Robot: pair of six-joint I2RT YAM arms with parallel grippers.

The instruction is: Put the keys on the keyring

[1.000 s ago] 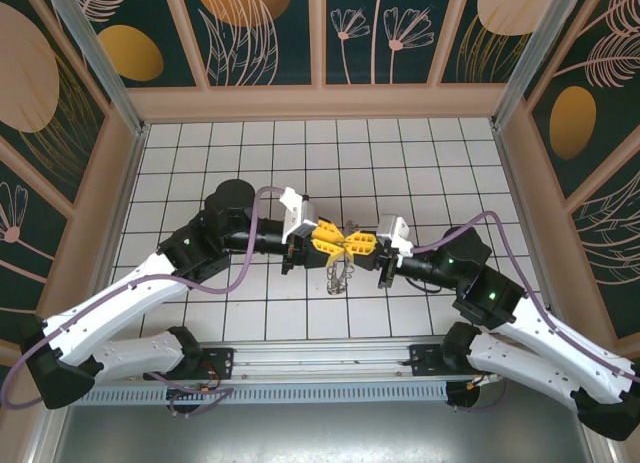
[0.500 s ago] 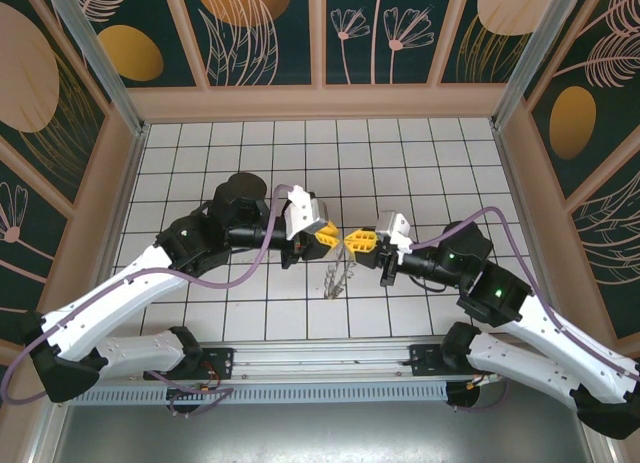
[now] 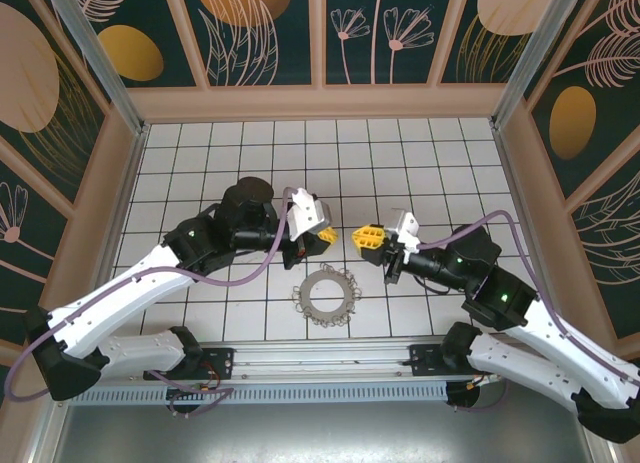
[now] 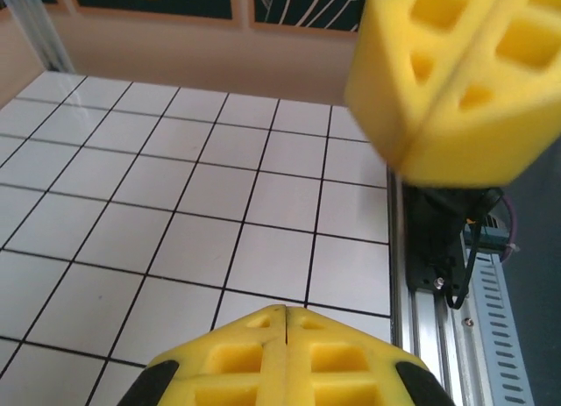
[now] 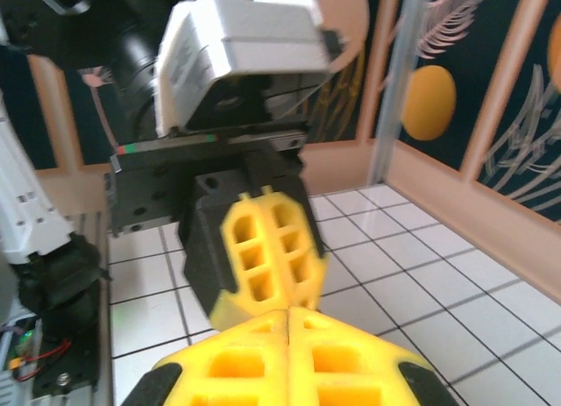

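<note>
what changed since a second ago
The left gripper and right gripper drew apart from where they met mid-table. The keyring, on edge beneath them before, has been let go and lies flat on the tiles. Both grippers are shut, holding nothing. Everything else stayed as it was.

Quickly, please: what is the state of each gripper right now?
Left gripper: closed, nothing seen between its fingers.
Right gripper: closed, nothing seen between its fingers.
</note>
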